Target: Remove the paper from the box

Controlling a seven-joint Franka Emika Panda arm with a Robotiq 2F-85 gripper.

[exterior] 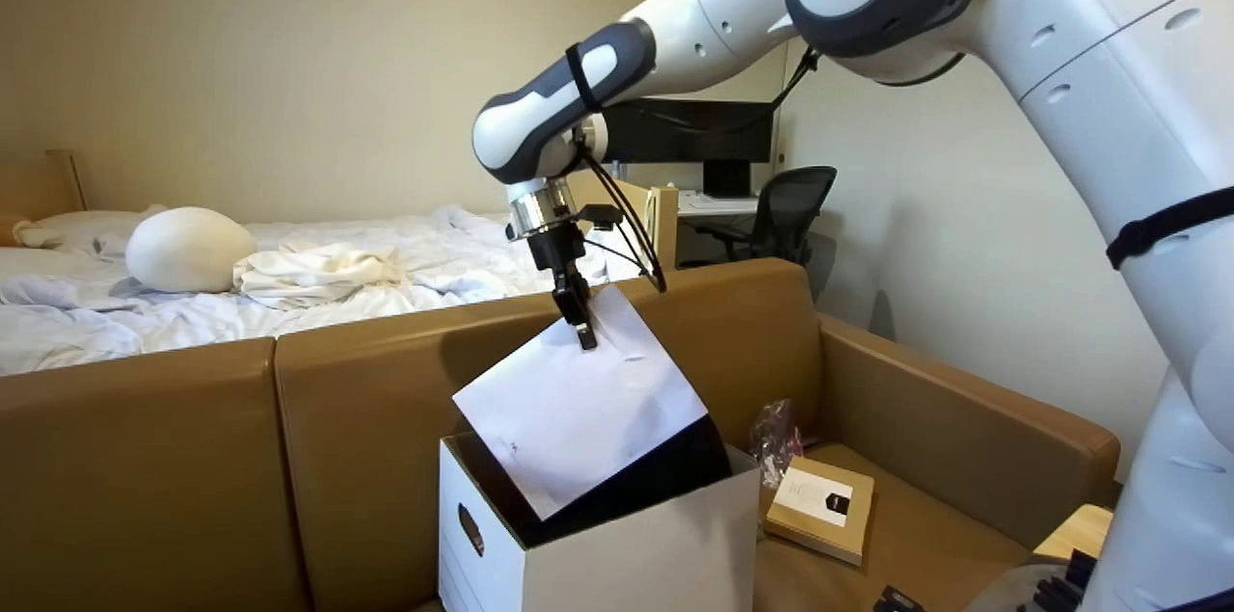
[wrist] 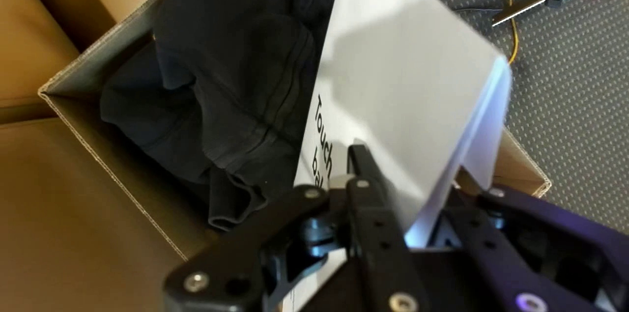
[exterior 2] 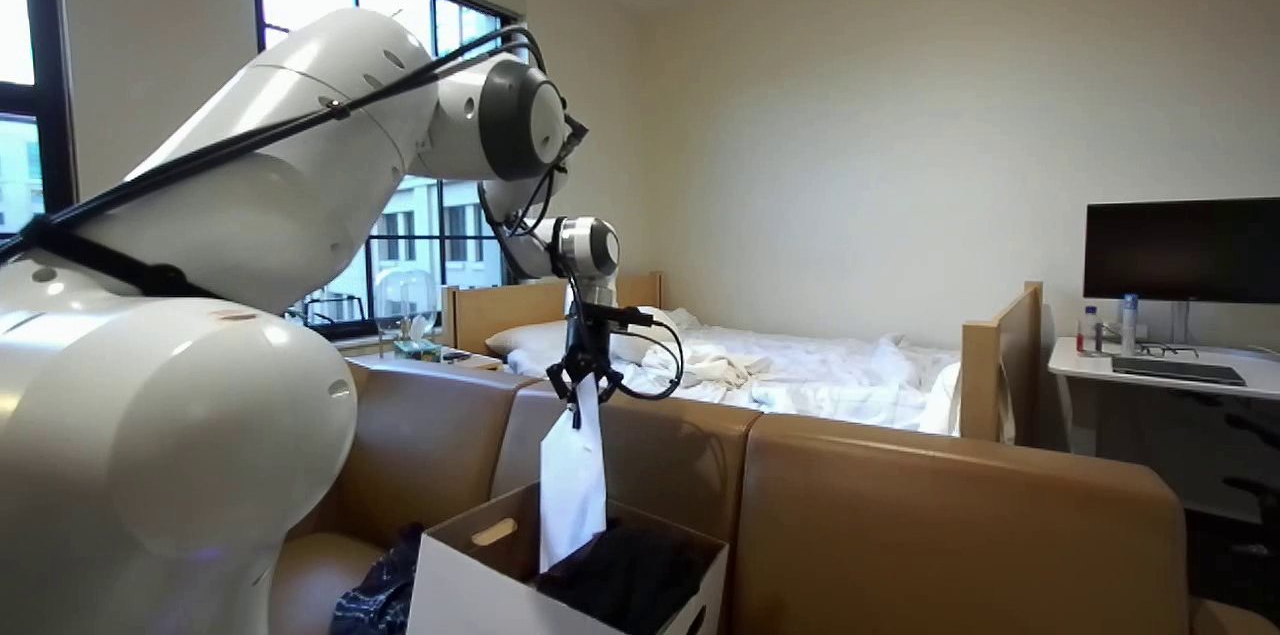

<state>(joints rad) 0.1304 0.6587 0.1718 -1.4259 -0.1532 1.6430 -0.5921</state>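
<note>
The paper (exterior: 603,410) is a large white sheet hanging tilted from my gripper (exterior: 584,334). It shows edge-on in an exterior view (exterior 2: 572,500). In the wrist view the paper (wrist: 393,81) is bent, with black print on one face. My gripper (exterior 2: 582,407) appears shut on the sheet near its upper corner; one finger is hidden behind it. The sheet's lower part is inside the white box (exterior: 641,554), over black cloth (exterior 2: 625,570). The box (exterior 2: 480,585) stands open on the couch, and its bare inner wall shows in the wrist view (wrist: 113,164).
The brown couch (exterior: 366,458) has its backrest behind the box. A small tan package (exterior: 827,508) with a white label and a clear plastic bag (exterior: 774,439) lie beside the box. A dark patterned item (exterior 2: 380,590) lies beside it too. A bed (exterior: 424,251) stands behind the couch.
</note>
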